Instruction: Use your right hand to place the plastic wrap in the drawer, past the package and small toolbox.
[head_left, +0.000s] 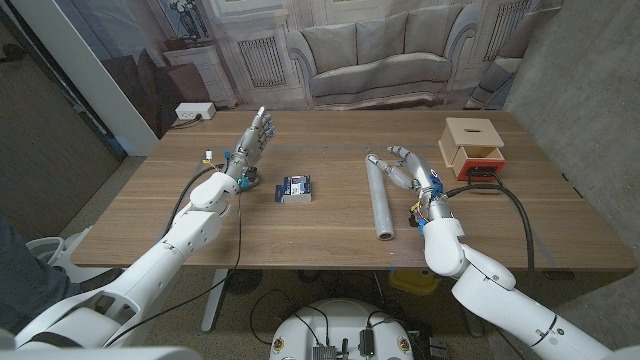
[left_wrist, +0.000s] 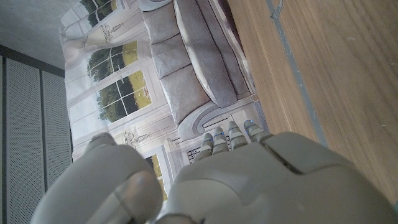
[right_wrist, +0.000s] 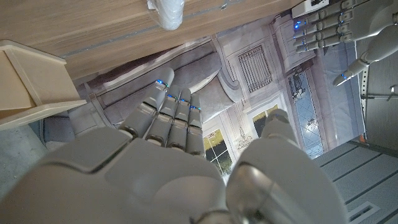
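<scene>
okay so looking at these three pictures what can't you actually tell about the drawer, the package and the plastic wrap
- Drawer box, head view: inside of its opening too dark and small to read; right wrist view cuts it at the edge.
- Package, head view: label print too small to read.
- Plastic wrap roll: right wrist view shows one end, the rest cut off by the edge.
- Small toolbox: cannot identify one.

Wooden table (head_left: 330, 235) bears plastic wrap (head_left: 380, 196); package (head_left: 295, 189); open drawer box (head_left: 473, 146).
</scene>
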